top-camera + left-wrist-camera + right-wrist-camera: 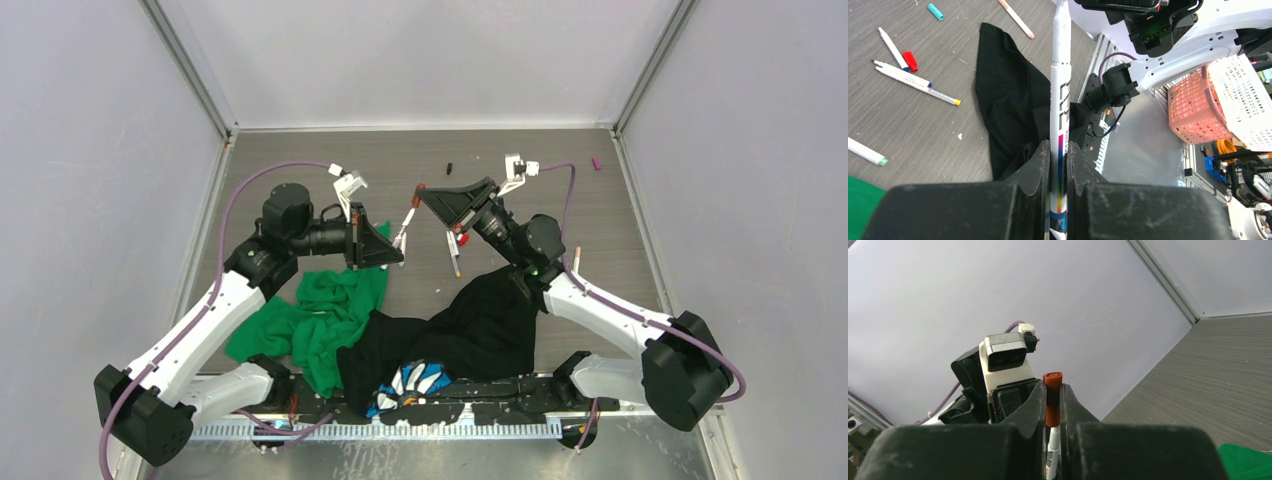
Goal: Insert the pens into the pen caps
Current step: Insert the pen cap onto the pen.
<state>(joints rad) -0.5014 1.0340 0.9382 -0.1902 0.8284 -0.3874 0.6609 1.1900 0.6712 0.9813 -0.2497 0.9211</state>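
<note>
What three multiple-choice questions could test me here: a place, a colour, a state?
1. Where is the green cloth? A by the left arm; B against the far wall; C in a basket.
2. What colour is the cap in the right tool? A teal; B orange-red; C black.
3. The left tool is: A wide open; B shut on nothing; C shut on a white pen.
Answers: 1 A, it lies beside that arm; 2 B, its wrist view shows it; 3 C, the jaws pinch the barrel.
</note>
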